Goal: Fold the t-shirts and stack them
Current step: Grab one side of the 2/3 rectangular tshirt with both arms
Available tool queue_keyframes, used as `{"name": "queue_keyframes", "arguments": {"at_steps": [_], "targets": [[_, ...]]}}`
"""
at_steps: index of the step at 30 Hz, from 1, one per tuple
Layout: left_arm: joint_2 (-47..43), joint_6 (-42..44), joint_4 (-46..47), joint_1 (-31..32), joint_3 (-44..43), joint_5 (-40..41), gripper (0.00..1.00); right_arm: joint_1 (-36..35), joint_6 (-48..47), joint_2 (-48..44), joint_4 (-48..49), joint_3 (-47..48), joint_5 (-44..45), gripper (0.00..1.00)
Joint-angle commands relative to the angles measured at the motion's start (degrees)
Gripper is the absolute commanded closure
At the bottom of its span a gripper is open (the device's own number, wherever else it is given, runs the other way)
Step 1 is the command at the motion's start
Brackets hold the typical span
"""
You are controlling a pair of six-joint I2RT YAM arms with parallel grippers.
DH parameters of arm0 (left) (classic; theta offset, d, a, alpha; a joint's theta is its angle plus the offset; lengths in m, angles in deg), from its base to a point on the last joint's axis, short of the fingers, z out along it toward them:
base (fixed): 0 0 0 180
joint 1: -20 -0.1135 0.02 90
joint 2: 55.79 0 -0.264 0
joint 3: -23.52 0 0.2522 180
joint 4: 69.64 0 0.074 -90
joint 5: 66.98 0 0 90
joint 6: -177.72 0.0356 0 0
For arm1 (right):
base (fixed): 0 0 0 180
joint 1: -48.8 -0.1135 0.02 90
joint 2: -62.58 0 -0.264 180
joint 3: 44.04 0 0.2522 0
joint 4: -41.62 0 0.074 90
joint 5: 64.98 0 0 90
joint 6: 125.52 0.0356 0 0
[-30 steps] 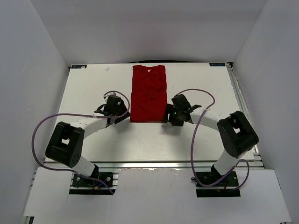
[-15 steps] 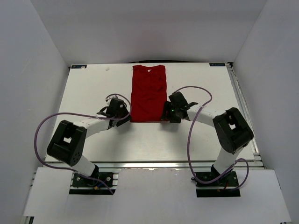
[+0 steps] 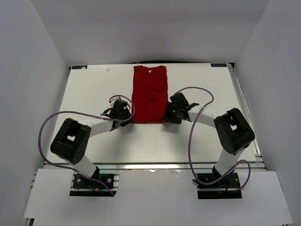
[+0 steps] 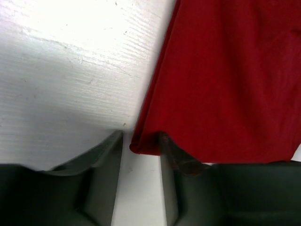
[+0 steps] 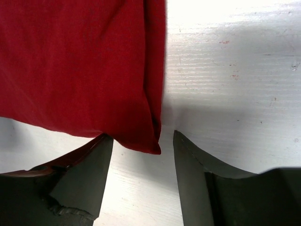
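The shirt [image 3: 149, 94] is laid flat. Its near corners are seen between the spread left gripper [image 4: 141, 136] and right gripper [image 5: 142, 136].

Both arms have closed in on the red t-shirt [image 3: 149, 94]. The left gripper [image 4: 141, 139], earlier right beside the shirt's left edge, now straddles its near-left corner. The right gripper [image 5: 143, 139] has slid inward to straddle the near-right corner. Both pairs of jaws are narrower than before, though still parted.
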Motion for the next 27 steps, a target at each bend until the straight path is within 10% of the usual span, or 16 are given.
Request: {"name": "queue_keyframes", "arguments": {"at_steps": [1,8,10,13,27], "targets": [[0.3,-0.4,-0.7,0.5,0.2,0.6,0.59,-0.3,0.2,0.5,1.9,1.5,1.8,0.43],[0.6,-0.4,-1.5,1.0,-0.4,0.6,0.79,-0.2,0.1,0.7,1.8,1.4,1.4,0.57],[0.8,0.1,-1.9,1.0,-1.2,0.2,1.00,-0.2,0.2,0.5,1.9,1.2,1.3,0.78],[1.7,1.6,-4.6,1.2,-3.3,0.4,1.00,-0.2,0.4,0.0,1.9,0.8,1.2,0.99],[-6.3,4.8,-10.8,3.1,-1.9,2.3,1.00,-1.1,-2.8,-7.7,-1.8,-4.6,0.8,1.00]]}}
